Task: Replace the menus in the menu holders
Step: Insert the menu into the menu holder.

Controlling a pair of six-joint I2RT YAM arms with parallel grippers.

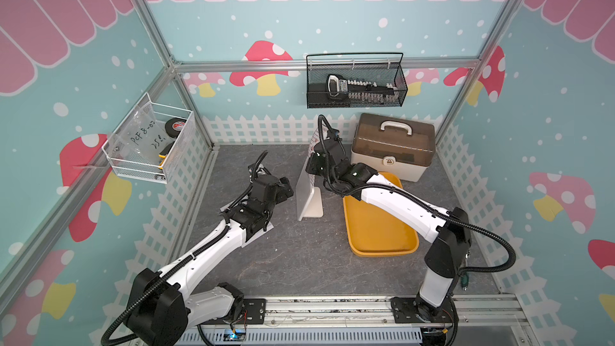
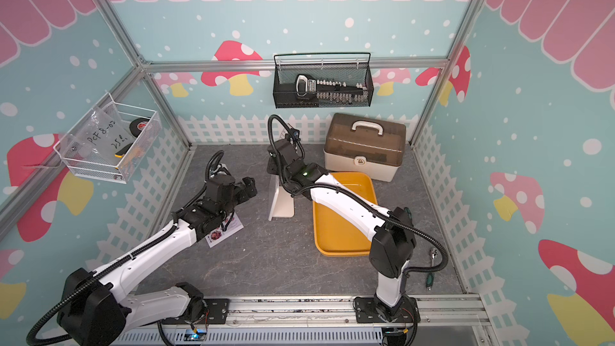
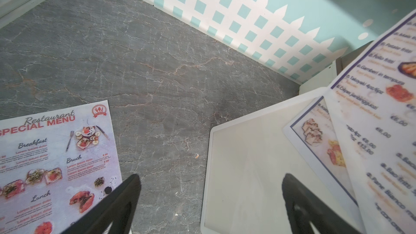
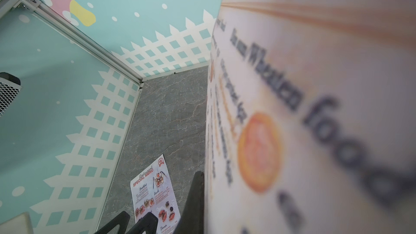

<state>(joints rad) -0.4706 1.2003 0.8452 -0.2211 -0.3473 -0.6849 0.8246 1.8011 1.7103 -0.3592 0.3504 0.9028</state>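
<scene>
Clamped in right pincer (image 1: 312,161): white menu (image 3: 371,109), tilted, lower part at stand (image 3: 243,165) mid-bench, beside yellow tray (image 1: 379,237). Near stand, left pincer (image 3: 210,180) hovers, jaws apart. Flat near left bench edge: pink menu (image 3: 56,154).

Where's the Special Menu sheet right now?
In a top view the Special Menu sheet lies flat on the table, partly under the left arm, to the left of the white menu holder.
</scene>
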